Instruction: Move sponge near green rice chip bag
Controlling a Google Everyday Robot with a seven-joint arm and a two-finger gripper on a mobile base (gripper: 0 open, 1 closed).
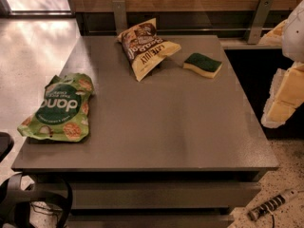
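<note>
The sponge (203, 64), dark green on top over a pale yellow body, lies flat at the back right of the grey table (161, 127). The green rice chip bag (61, 108), crinkled light green with a dark green round label, lies at the table's left edge. My gripper (284, 99) hangs at the right edge of the view, off the table's right side, well right of and nearer than the sponge. It holds nothing that I can see.
A brown and yellow chip bag (145, 45) lies at the back middle, just left of the sponge. A wall with metal brackets (118, 13) runs behind the table. A power strip (270, 205) lies on the floor at bottom right. Dark gear (28, 198) sits at bottom left.
</note>
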